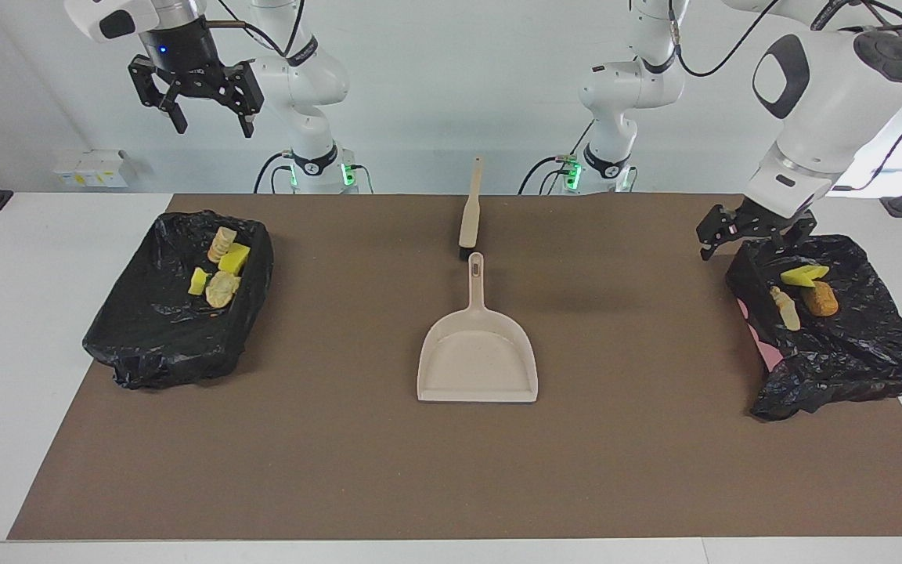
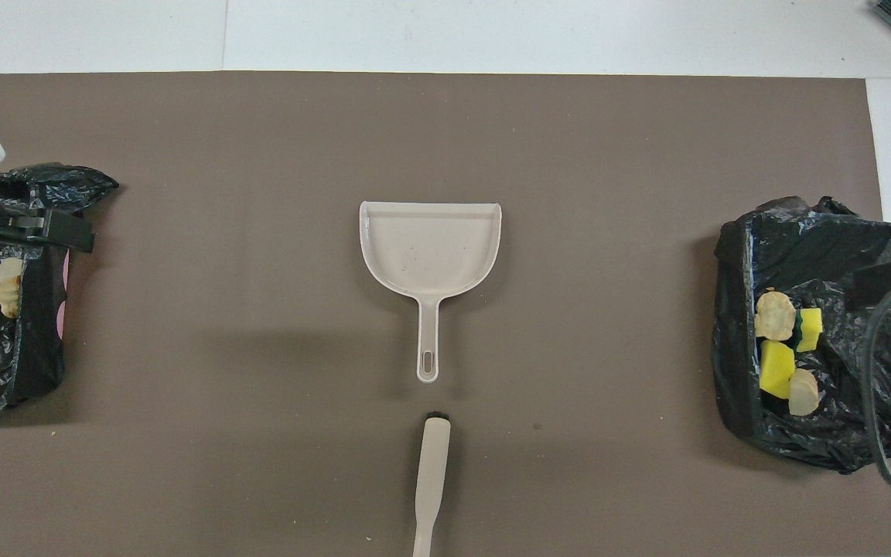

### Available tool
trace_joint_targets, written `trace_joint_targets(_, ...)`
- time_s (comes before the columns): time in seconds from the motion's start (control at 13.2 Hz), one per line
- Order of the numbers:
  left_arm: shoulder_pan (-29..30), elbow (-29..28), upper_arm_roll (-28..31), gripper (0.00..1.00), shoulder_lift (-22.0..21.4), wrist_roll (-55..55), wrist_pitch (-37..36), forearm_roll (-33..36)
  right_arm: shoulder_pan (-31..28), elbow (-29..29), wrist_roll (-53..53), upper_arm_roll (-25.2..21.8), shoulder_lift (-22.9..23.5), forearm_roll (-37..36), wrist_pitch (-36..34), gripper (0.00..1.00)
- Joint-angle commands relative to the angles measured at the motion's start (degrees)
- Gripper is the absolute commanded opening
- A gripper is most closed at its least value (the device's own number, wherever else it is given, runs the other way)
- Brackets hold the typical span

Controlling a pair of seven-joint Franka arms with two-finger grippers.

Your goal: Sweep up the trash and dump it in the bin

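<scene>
Trash lay wholly inside two bins, none loose on the brown mat (image 1: 341,470). Four scraps (image 1: 220,269), yellow sponge wedges and pale lumps, sat together in the black-lined bin toward the right arm's end (image 1: 146,345); three more (image 1: 803,294), a yellow wedge, a pale lump and an orange-brown piece, sat in the black-lined bin toward the left arm's end (image 1: 850,368). Judged from this, sweeping and dumping appeared complete.

Between the bins, at the middle of the mat, the dustpan (image 1: 478,364) lay flat and empty, its handle pointing toward the robots. The brush (image 1: 470,215) lay in line with that handle, nearer to the robots, its dark head just short of the handle's end and not clearly touching it. Both tools were unheld, laid down in a tidy line as tools put away would be.

The left gripper (image 1: 748,239) hung high by the inner rim of the bin at its own end, fingers spread wide and holding nothing; no contact with the liner could be confirmed. The right gripper (image 1: 208,106) waited high above its end of the table, well clear of its bin, fingers likewise wide and empty.

No further handling seemed required; the only risk noted was the left gripper snagging the loose liner.
</scene>
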Motion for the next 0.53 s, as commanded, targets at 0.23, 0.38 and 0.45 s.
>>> trace_joint_targets(0.23,-1.18,1.87,1.79,1.0,-3.3,0.08,-7.07,0.88,-0.26,0.37,-1.69,0.01,-0.27,-0.38,-0.98,1.0)
trace_joint_targets(0.38,-1.27,4.34,1.53,1.0,-3.21,0.08,-11.46,1.13,-0.26,0.37,-1.69,0.01,-0.27,-0.38,-0.98,1.0)
trace_joint_targets(0.45,-1.27,5.04,1.35,1.0,-3.21,0.16,-13.4,1.31,-0.26,0.37,-1.69,0.01,-0.27,-0.38,-0.98,1.0)
